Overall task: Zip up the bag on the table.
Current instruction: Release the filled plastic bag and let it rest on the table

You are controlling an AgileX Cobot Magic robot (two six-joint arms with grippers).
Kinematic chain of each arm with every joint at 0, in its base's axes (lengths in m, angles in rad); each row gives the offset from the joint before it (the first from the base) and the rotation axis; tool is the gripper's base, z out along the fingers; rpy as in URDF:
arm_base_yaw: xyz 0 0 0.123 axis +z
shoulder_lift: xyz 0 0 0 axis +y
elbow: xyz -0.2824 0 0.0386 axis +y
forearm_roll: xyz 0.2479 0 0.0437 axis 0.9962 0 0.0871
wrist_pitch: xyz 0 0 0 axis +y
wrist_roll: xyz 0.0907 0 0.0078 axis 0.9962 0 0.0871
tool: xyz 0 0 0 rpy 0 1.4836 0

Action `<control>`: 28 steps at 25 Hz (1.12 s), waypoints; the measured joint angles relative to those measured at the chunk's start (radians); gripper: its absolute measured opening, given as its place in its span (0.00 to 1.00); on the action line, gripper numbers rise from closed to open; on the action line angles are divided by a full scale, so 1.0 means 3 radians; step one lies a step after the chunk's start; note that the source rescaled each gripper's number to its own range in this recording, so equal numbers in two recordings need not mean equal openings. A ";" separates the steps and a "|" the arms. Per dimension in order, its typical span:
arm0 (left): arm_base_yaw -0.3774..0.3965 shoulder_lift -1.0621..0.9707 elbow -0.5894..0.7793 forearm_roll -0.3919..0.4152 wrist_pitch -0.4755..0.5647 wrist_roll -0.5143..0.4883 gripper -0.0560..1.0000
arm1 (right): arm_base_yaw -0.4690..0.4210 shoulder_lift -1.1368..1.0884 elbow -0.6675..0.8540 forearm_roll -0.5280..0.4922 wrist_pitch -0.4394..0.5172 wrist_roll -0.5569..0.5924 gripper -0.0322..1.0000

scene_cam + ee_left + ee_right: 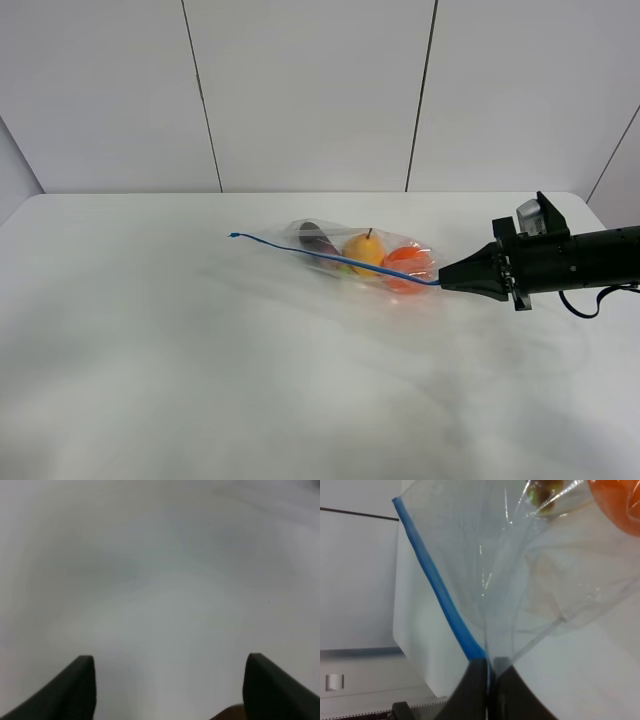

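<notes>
**Right gripper pinches the zipper end of the bag; left gripper spread wide over bare table**

The bag (352, 256), clear and crinkly, lies on the table (200, 380) a little past the centre toward one o'clock in the high view. Its blue zipper strip (330, 257) runs along the near edge, from a free tip at about nine o'clock of the bag to its other end at about four o'clock. Inside, from nine toward three o'clock, sit a dark purple eggplant (317, 238), a yellow fruit (364, 249) with a short stem, and an orange fruit (408, 266); the three lie close together, touching or nearly so.

The right gripper (446, 279) reaches in from three o'clock, its arm lying low and nearly level over the table. Its black fingers (472, 692) are pressed together on the end of the zipper strip: in the right wrist view the blue strip (440, 592) runs straight down into the closed tips, with the clear film of the bag (530, 580) fanning out from the same pinch.

The left gripper (169, 687) appears only in its own wrist view, where its two dark fingers (75, 690) stand far apart with nothing between them but blurred white table surface (160, 580).
</notes>
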 joint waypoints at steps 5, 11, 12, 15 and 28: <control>0.0000 0.0000 0.0000 0.0000 0.0000 0.0000 1.00 | 0.0000 0.0000 0.0000 0.0000 0.0000 0.0000 0.44; 0.0000 0.0000 0.0000 0.0000 0.0000 0.0000 1.00 | 0.0000 0.0000 0.0000 0.0000 0.0000 0.0000 0.89; 0.0000 0.0000 0.0000 0.0000 0.0000 0.0000 1.00 | 0.0000 0.0000 0.0000 0.0000 0.0000 0.0000 0.93; 0.0000 0.0000 0.0000 0.0000 0.0000 0.0000 1.00 | 0.0000 0.0000 0.0000 0.0000 -0.0012 0.0000 0.99; 0.0000 0.0000 0.0000 0.0003 0.0000 0.0000 1.00 | 0.0000 0.0000 -0.0341 -0.0340 -0.0069 0.0128 1.00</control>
